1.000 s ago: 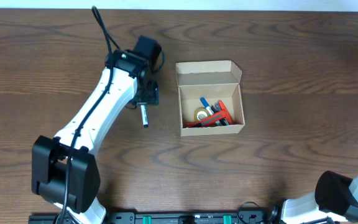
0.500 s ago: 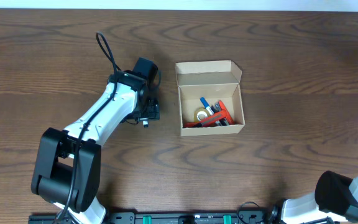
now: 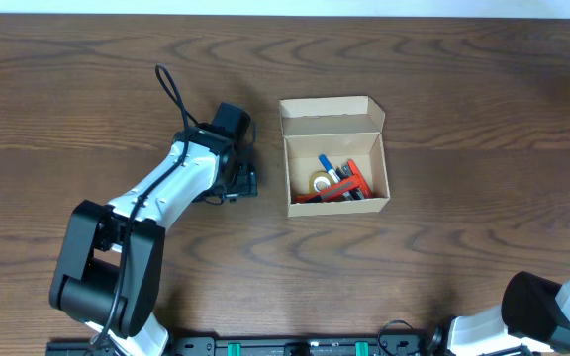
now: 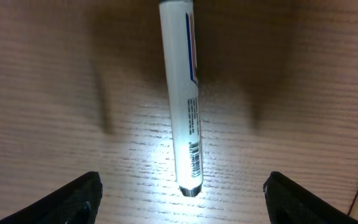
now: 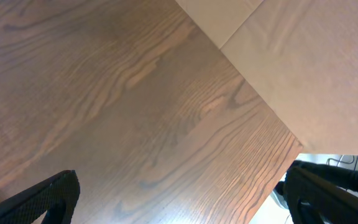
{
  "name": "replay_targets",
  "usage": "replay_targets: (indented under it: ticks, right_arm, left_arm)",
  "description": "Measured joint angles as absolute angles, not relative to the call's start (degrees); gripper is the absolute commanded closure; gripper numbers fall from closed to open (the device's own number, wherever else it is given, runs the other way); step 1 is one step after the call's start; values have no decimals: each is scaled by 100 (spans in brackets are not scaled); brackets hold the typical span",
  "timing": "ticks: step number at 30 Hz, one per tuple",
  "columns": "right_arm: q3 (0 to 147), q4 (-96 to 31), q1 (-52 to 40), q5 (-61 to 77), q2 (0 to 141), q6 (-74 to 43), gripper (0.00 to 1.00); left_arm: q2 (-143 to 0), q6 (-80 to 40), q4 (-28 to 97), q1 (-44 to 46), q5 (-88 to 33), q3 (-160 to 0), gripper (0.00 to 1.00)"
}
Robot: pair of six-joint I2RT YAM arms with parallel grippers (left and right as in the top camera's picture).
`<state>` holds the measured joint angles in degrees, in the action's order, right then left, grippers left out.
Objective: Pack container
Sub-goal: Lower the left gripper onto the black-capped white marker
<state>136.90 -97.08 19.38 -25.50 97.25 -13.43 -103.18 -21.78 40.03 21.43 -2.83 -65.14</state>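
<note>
1. The container (image 3: pixel 331 123) is set on the tabletop (image 3: pixel 443 247) with its lid flap folded back, so things can be dropped in from above.
2. A tape roll (image 3: pixel 322 182) and some pens are seen lying inside it already.
3. One white pen (image 4: pixel 184 112) is found lying flat on the tabletop, near the left side of the container. It is probably the next thing to be packed.
4. The left hand (image 4: pixel 182 202) is held low over this pen, most likely so that it can be picked up.
5. The left hand is opened wide. The pen is seen between its two fingers, but it is not touched by either one. Nothing is held.
6. The right hand (image 5: pixel 182 196) is parked well apart from the container, over the tabletop near an edge. It is opened wide too, and nothing is held in it.
</note>
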Motion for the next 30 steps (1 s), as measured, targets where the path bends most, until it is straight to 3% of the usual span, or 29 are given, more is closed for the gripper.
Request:
replay_targets:
  ticks: [30]
  right_arm:
    - [13690,-9708,1938,-2550,9725,-1343,1]
  left_arm:
    - [-10422,-1691,3271,1809,-217,-6510,20]
